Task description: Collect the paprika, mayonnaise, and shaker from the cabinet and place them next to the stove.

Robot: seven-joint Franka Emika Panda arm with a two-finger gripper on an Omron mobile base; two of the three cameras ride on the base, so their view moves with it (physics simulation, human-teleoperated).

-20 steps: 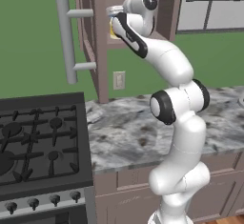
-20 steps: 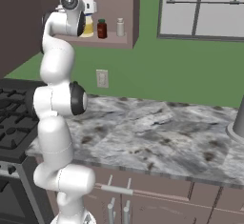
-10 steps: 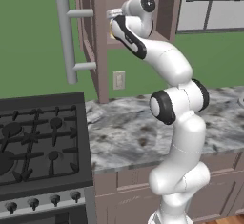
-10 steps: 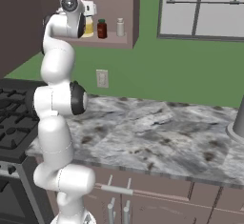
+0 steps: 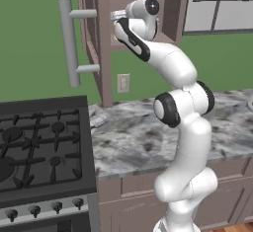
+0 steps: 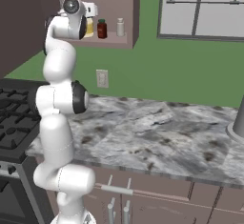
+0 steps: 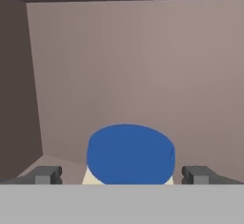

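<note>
Left base view: reaching up into the cabinet (image 5: 138, 9) beside its open door, hand sitting at shelf level, gripper (image 5: 116, 15) pointing inward; sliver of pale yellow showing just under the wrist, probably the mayonnaise (image 5: 115, 39). Stove (image 5: 39, 142) lying well below and to the left, across the counter (image 5: 133, 137).

Right base view: mayonnaise (image 6: 89, 27) standing on the shelf, mostly hidden behind the hand; paprika (image 6: 101, 28) standing just beside it on the window side, shaker (image 6: 120, 27) standing further along the same way, all upright. Nothing yet sitting next to the stove.

Hand view: looking straight along the fingers at the mayonnaise (image 7: 129, 154), blue lid centred dead ahead, jar axis running upright, across the line between the fingertips (image 7: 47, 174). Fingers standing wide apart, one on each side of the lid, not touching it. Judging: jar already lying between the fingers, so closing squarely on it, maybe after easing forward slightly.
</note>
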